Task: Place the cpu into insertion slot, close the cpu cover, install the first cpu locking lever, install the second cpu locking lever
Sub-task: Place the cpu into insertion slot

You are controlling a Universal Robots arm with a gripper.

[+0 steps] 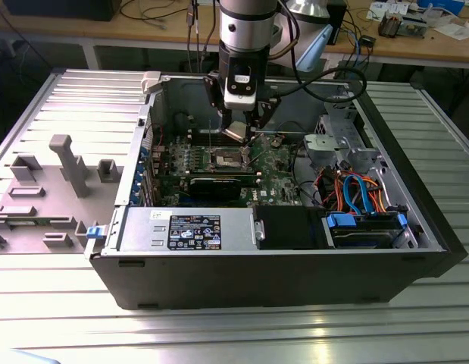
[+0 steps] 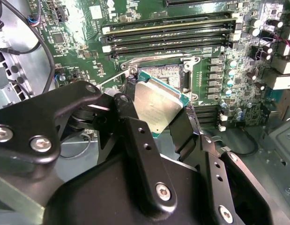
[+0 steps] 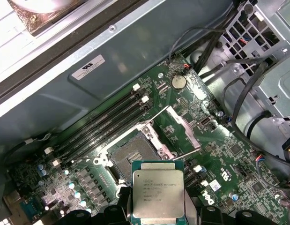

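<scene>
The cpu (image 3: 158, 192), a flat square chip with a silvery top and green edge, is pinched at its sides by my gripper (image 2: 159, 123), which is shut on it. In the exterior view the gripper (image 1: 239, 130) hangs inside the open computer case with the cpu (image 1: 236, 133) tilted a little above the board. The insertion slot (image 3: 131, 155) lies open just beyond the chip, its dark pin field bare. It also appears as the insertion slot (image 2: 166, 75) past the cpu (image 2: 159, 105). The cpu cover (image 3: 181, 129) is swung open, lying beside the socket.
Long memory slots (image 3: 102, 126) run along one side of the socket. A black graphics card (image 1: 215, 184) sits in front of it, a grey drive cage (image 1: 332, 148) and coloured cables (image 1: 355, 193) to the exterior view's right. The case walls (image 1: 151, 121) enclose the board.
</scene>
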